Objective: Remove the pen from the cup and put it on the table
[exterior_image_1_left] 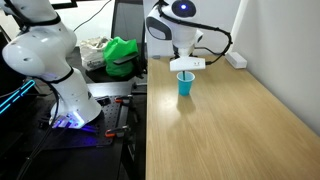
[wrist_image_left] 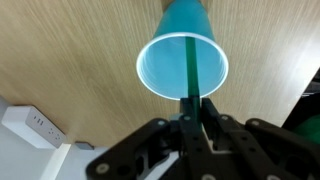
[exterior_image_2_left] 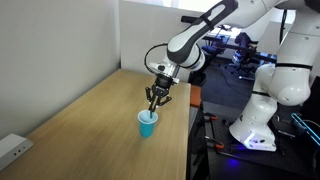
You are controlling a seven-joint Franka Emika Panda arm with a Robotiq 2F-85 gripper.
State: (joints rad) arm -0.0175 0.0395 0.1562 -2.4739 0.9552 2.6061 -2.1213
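Extraction was the step in hand: the gripper (wrist_image_left: 190,112) hung directly above the blue cup (wrist_image_left: 160,70), fingers pinching the green pen (wrist_image_left: 188,65), which stood inside it. Next, a straight lift clearing the rim, then lowering onto the table (wrist_image_left: 70,50) nearby.
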